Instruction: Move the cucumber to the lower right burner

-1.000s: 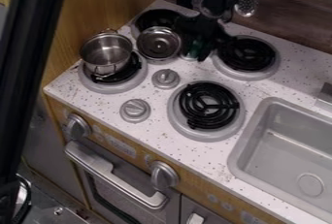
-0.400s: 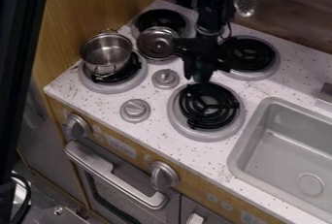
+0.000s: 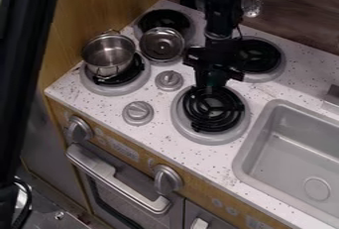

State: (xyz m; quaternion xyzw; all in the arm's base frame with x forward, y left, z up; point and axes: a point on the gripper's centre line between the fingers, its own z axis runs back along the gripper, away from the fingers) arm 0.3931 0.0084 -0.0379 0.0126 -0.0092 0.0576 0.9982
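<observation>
We see the black gripper hanging over the rear edge of the lower right burner, hiding part of its black coil. Against so much black, we cannot tell whether its jaws stand apart, together or clamped on something. What may be the cucumber is only a dark, faintly green patch at the gripper's lower end; its outline is too murky for us to trace. Behind, the arm covers part of the upper right burner. We make out a steel pot on the lower left burner, hiding much of that coil, and a round metal piece overlapping the dark upper left burner. The sink is cut off at the right, and a dark upright shape blocks our view along the left.
</observation>
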